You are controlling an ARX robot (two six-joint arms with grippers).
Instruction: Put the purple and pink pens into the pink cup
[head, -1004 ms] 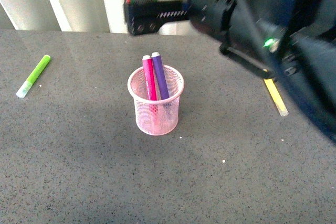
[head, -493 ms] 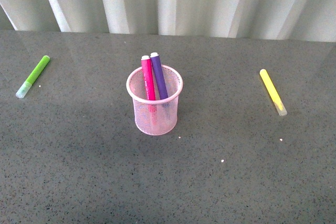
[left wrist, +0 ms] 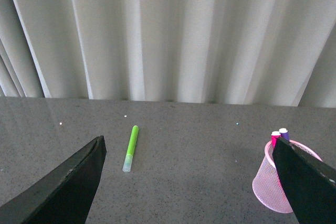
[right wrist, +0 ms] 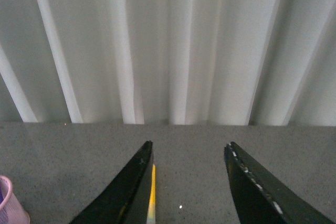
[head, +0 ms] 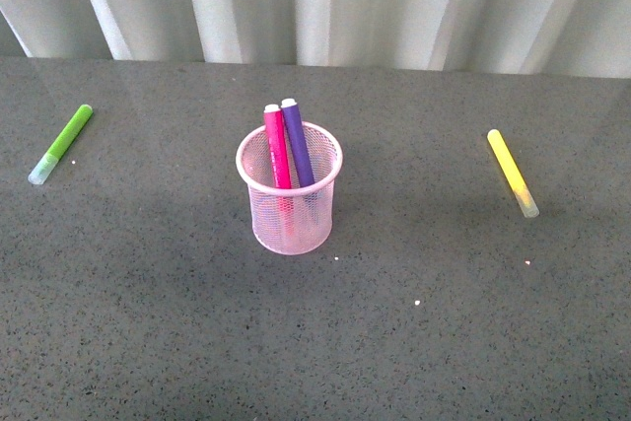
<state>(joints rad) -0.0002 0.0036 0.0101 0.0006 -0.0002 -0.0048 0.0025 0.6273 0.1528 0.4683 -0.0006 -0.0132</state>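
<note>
The pink cup (head: pixel 289 202) stands upright in the middle of the grey table. Inside it lean the pink pen (head: pixel 277 148) and the purple pen (head: pixel 297 143), side by side, tops above the rim. Neither arm shows in the front view. In the left wrist view the cup (left wrist: pixel 269 184) with both pen tops sits partly behind one finger of my open left gripper (left wrist: pixel 189 177), which holds nothing. My right gripper (right wrist: pixel 189 177) is half open and empty above the table, and the cup's edge (right wrist: pixel 8 208) shows at that view's border.
A lime-green marker (head: pixel 61 143) lies at the table's far left, also visible in the left wrist view (left wrist: pixel 130 148). A yellow marker (head: pixel 513 172) lies at the right, its body (right wrist: pixel 151 195) beside a right finger. White curtains hang behind the table.
Earlier a dark arm filled the upper right of the front view; it has withdrawn out of sight. Cup and pens keep their places.
</note>
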